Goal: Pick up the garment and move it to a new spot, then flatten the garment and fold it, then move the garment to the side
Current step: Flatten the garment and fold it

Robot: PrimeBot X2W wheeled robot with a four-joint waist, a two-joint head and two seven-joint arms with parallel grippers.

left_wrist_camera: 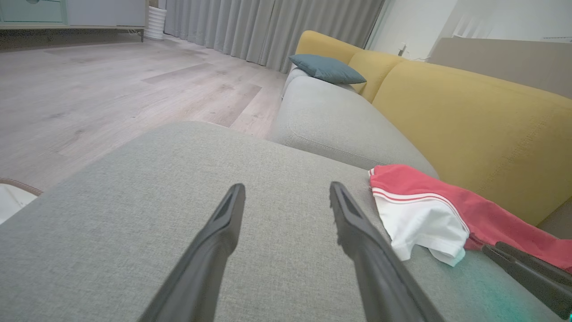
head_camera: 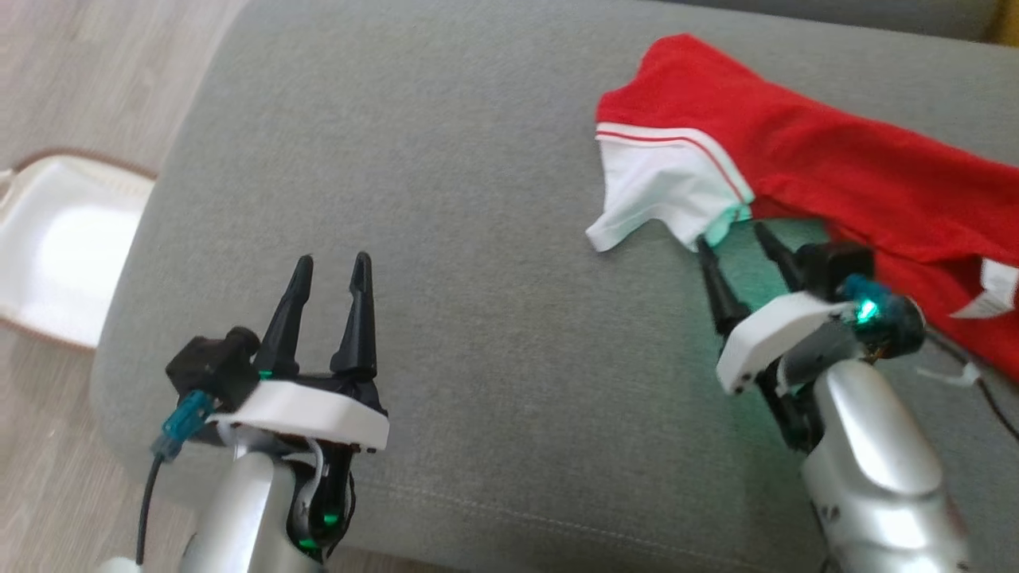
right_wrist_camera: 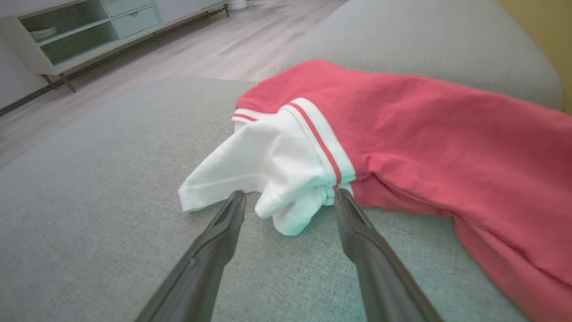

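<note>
The garment (head_camera: 836,167) is a red shirt with a white sleeve edged in red stripes, lying crumpled on the grey cushion at the upper right. My right gripper (head_camera: 732,235) stands open right at the white sleeve; in the right wrist view the sleeve's lower fold (right_wrist_camera: 290,210) sits between the two fingertips of the right gripper (right_wrist_camera: 289,197). My left gripper (head_camera: 333,267) is open over bare cushion at the lower left, well away from the garment. The left wrist view has the left gripper (left_wrist_camera: 287,190) with the garment (left_wrist_camera: 429,214) off to its right.
The grey cushion (head_camera: 493,318) is an ottoman with its rounded edge at the left and bottom. A white basket (head_camera: 56,247) stands on the wooden floor to the left. A yellow sofa back (left_wrist_camera: 469,125) with a teal pillow (left_wrist_camera: 328,69) lies beyond.
</note>
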